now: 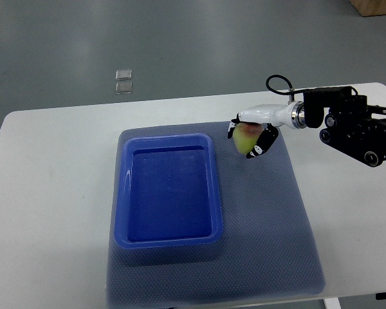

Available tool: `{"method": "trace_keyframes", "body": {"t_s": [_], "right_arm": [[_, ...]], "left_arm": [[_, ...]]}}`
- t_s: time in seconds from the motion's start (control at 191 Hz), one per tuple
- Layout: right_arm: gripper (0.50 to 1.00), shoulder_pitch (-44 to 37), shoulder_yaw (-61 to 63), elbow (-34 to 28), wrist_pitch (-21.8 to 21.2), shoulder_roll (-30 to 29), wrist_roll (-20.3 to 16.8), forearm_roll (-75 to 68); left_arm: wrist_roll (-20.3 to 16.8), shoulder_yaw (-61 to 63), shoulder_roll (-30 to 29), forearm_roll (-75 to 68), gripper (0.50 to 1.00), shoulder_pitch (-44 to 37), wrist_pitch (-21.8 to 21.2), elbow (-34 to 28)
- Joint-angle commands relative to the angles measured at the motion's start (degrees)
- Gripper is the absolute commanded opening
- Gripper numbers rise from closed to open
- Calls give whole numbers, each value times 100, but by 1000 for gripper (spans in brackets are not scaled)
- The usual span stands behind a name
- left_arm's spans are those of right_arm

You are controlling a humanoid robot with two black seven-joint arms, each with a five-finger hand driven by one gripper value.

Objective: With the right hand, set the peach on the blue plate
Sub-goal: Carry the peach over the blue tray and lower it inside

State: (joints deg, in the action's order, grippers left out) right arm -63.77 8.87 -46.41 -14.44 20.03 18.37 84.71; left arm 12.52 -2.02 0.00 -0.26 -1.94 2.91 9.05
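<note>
Peach (245, 138) in right hand (252, 136), seemingly airborne, beside blue plate's (121, 193) far-right corner.

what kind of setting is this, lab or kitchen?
Likely a robot lab or test bench, not a kitchen: a plain white table on a bare grey floor, a staged mat with one blue tray, and the right hand holding a peach.

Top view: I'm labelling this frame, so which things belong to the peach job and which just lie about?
Job:
- peach, grasped in the right hand
- blue plate, a deep tray, nothing in it

Lying about:
- grey mat under the tray
- white table
- small clear pieces on the floor
</note>
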Motion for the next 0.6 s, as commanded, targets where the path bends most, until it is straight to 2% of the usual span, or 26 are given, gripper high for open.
{"method": "trace_keyframes", "body": {"t_s": [0.0,0.094,0.392,0.596], "right_arm": [[500,-268,1,-18,-15,-43,194,-16],[500,-408,1,-26,-50,-193,202,-25],[500,-558,-641,-9,-23,-1397,194,80],[500,-567,-887,-9,-6,-1854,185,63]], "left_arm": [[-4,0,0,8,1000,0,-1,-8],[5,0,0,0,1000,0,-1,0],[-4,0,0,0,1000,0,8,0],[-4,0,0,8,1000,0,-1,0]]}}
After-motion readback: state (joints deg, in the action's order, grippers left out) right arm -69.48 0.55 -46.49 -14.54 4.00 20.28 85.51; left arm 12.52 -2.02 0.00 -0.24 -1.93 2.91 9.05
